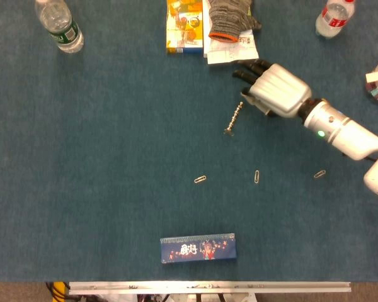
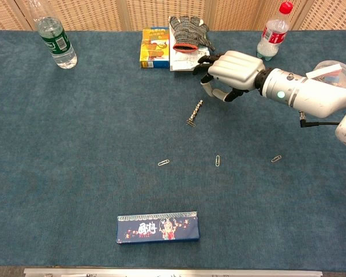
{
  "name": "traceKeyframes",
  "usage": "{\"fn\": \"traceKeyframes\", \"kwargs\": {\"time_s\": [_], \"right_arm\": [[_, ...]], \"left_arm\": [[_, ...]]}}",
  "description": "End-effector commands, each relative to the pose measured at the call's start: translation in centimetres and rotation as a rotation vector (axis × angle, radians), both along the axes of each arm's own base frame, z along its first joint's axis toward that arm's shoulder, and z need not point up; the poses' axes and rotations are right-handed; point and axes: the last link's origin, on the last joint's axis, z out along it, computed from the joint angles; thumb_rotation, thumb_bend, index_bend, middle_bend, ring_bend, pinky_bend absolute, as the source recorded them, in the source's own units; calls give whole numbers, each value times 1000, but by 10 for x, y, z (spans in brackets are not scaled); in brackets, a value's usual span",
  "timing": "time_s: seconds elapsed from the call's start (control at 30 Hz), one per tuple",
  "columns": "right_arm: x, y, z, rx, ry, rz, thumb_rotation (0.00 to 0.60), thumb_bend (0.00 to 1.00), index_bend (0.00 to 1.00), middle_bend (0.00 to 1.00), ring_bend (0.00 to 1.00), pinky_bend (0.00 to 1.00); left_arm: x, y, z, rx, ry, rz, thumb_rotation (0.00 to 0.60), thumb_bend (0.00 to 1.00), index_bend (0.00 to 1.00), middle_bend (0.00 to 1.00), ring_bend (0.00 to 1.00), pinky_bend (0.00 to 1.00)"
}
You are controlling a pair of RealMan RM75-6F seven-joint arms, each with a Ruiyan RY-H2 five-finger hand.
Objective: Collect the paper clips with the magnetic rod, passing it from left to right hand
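Note:
The magnetic rod (image 1: 234, 118) (image 2: 195, 113), a short knobbly metal stick, lies slanted on the blue cloth, with nothing holding it. My right hand (image 1: 274, 88) (image 2: 230, 68) hovers just to its upper right, fingers apart and empty. Three paper clips lie on the cloth nearer the front: one at the left (image 1: 200, 179) (image 2: 164, 163), one in the middle (image 1: 257, 176) (image 2: 217, 160), one at the right (image 1: 319, 174) (image 2: 275, 158). My left hand shows in neither view.
A blue pencil box (image 1: 198, 248) (image 2: 157, 227) lies near the front edge. At the back stand a green-label bottle (image 1: 60, 25), an orange carton (image 1: 184, 25), a grey glove (image 1: 233, 16) on paper and a red-cap bottle (image 1: 334, 17). A plastic tub (image 2: 331, 75) is far right.

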Motion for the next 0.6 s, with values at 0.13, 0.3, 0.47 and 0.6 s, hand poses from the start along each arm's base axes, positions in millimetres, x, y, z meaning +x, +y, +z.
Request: {"fn": "traceKeyframes", "kwargs": {"time_s": [0.13, 0.3, 0.47, 0.6], "right_arm": [[-7, 0, 12, -5, 12, -73, 600, 10, 579, 179, 71, 200], [-9, 0, 15, 22, 9, -142, 600, 5, 583, 179, 71, 198], [-9, -2, 17, 21, 14, -166, 600, 3, 533, 179, 64, 188], [-9, 0, 16, 18, -2, -179, 600, 19, 530, 179, 62, 185]], "left_arm": [[2, 2, -1, -3, 1, -6, 600, 357, 78, 0, 0, 0], [3, 2, -2, -3, 1, -4, 600, 357, 78, 0, 0, 0], [2, 1, -2, -5, 0, 0, 600, 356, 78, 0, 0, 0], [2, 0, -1, -3, -2, 0, 600, 356, 78, 0, 0, 0]]}}
